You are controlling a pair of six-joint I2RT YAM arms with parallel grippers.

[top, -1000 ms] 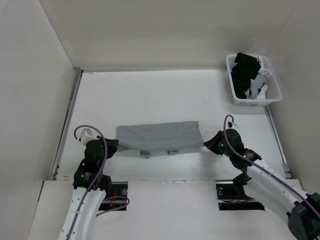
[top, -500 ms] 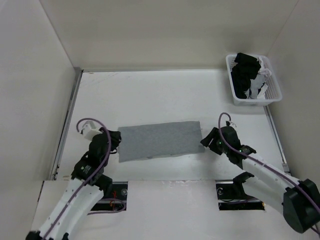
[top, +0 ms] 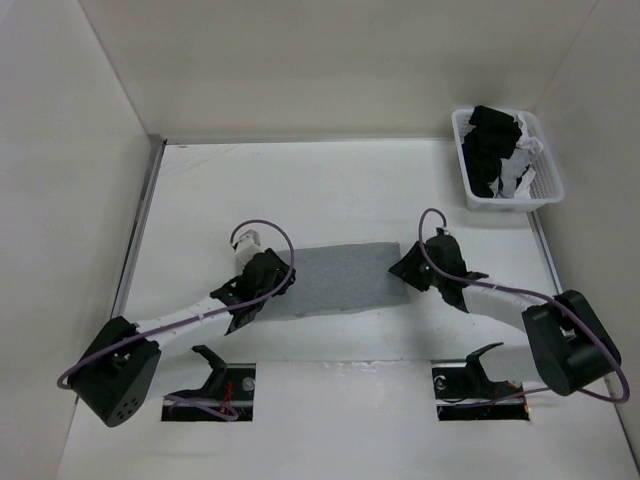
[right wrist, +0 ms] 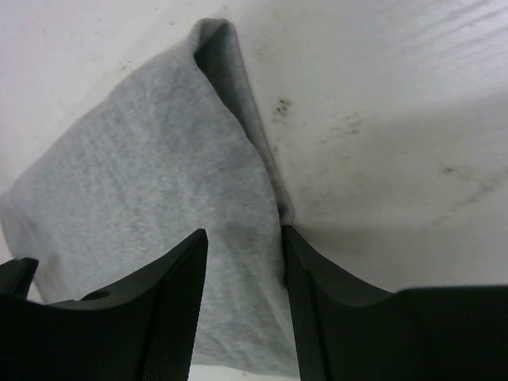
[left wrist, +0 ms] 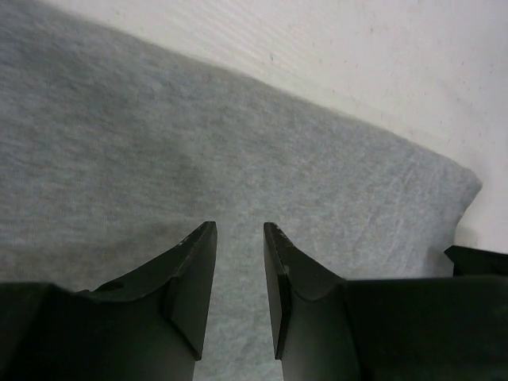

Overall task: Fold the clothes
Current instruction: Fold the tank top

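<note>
The whole white counter point(top: 330, 190) is viewed from high above and behind its near edge. The wrist views are taken close over the black left tool point(left wrist: 238, 230) and right tool point(right wrist: 244, 234), aimed downward. The folded heather-grey knit garment point(top: 340, 278) is shared by all three views.

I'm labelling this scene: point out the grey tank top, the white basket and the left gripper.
Folded heather-grey knit tank top point(top: 335, 278): top external view, middle of the fabric.
White plastic basket point(top: 512, 204): top external view, near wall.
Left gripper point(left wrist: 238, 228): left wrist view, between its fingertips.
</note>
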